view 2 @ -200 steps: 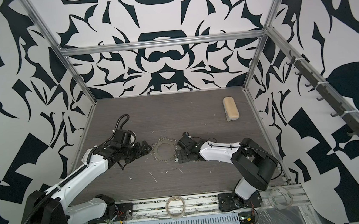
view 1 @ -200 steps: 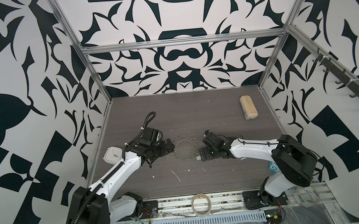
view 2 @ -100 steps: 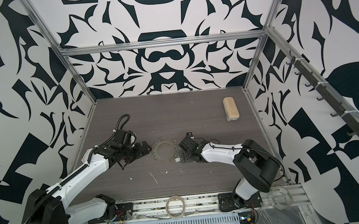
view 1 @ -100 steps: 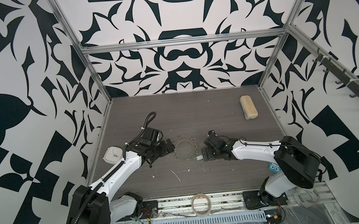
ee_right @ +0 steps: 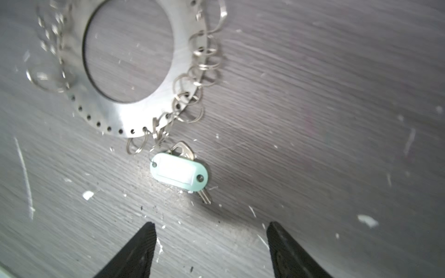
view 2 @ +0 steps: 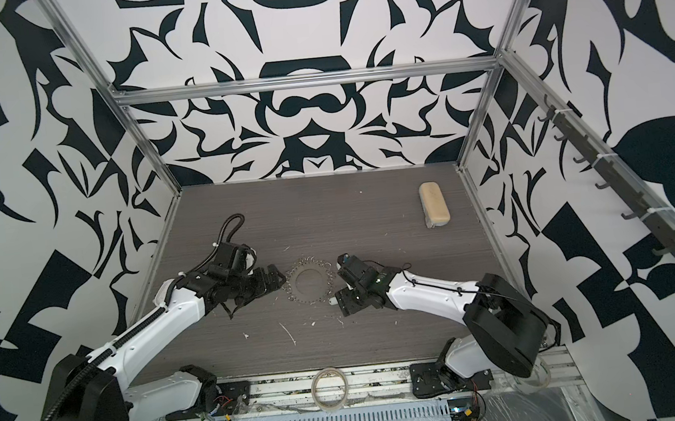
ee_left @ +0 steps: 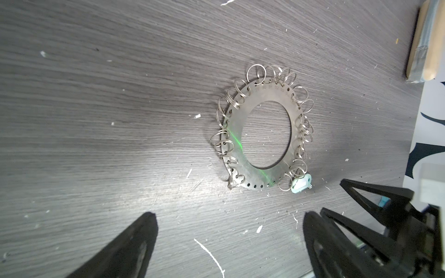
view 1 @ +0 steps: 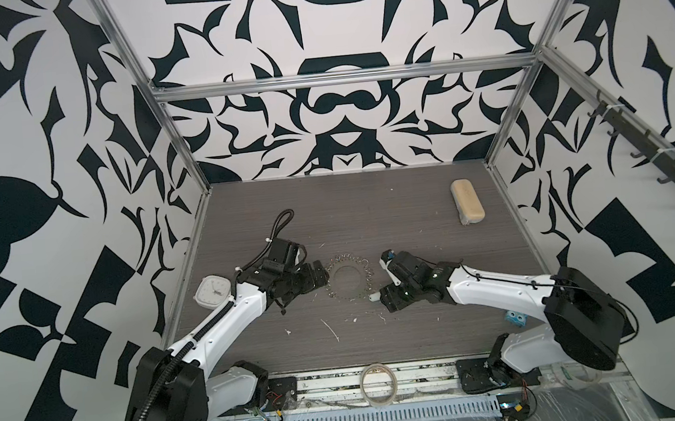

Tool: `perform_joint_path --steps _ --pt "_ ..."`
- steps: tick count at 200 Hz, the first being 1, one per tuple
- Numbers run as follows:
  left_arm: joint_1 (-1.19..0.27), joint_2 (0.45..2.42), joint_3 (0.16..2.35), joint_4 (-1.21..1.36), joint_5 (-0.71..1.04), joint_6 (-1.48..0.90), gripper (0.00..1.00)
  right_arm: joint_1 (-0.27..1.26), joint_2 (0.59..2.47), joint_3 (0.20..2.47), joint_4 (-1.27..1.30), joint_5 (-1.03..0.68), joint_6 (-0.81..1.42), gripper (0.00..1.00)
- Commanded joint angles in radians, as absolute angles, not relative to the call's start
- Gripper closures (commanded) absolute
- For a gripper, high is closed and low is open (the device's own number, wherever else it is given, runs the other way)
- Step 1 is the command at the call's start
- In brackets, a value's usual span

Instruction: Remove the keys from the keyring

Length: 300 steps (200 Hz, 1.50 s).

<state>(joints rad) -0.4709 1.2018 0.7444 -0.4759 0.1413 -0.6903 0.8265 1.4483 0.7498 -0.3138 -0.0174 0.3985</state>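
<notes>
Lying flat, keyring [ee_left: 234, 150] shows faint numerals; label on keys [ee_right: 178, 173] washed white.

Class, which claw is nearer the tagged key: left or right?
Right. The right claw is just short of the key, open toward it. The left claw is across the keyring from the key.

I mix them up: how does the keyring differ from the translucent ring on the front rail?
The keyring is flat grey metal fringed with wire loops; the translucent ring is pale, plain-edged. The keyring lies on the table; the translucent ring sits on the front rail. The keyring carries a tagged key; the translucent ring carries nothing. Both are round, open-centred.
</notes>
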Motion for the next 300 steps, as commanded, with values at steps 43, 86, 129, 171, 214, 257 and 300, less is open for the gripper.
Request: perform_joint_path --steps 43,86,129,171,214,257,300 --pt "-0.467 1.181 0.769 -0.515 0.133 -0.685 0.00 0.881 1.581 0.877 -0.254 -0.041 0.263 0.61" --pt "-0.465 1.166 0.760 -0.526 0.121 -0.677 0.01 0.879 1.625 0.910 -0.240 -0.043 0.227 0.65" --pt "-0.464 1.168 0.757 -0.529 0.116 -0.676 0.01 0.871 1.677 0.928 -0.234 -0.058 0.208 0.65" --pt "-0.463 1.173 0.756 -0.533 0.113 -0.675 0.01 0.865 1.685 0.899 -0.259 -0.044 0.214 0.65" --pt "-0.463 1.168 0.754 -0.535 0.109 -0.675 0.01 0.865 1.600 0.810 -0.299 -0.023 0.292 0.66" --pt "-0.463 1.185 0.758 -0.528 0.114 -0.670 0.01 0.865 1.526 0.793 -0.350 -0.030 0.304 0.66" --pt "-0.463 1.203 0.770 -0.513 0.137 -0.655 0.01 0.808 1.407 0.772 -0.296 -0.119 0.284 0.65"
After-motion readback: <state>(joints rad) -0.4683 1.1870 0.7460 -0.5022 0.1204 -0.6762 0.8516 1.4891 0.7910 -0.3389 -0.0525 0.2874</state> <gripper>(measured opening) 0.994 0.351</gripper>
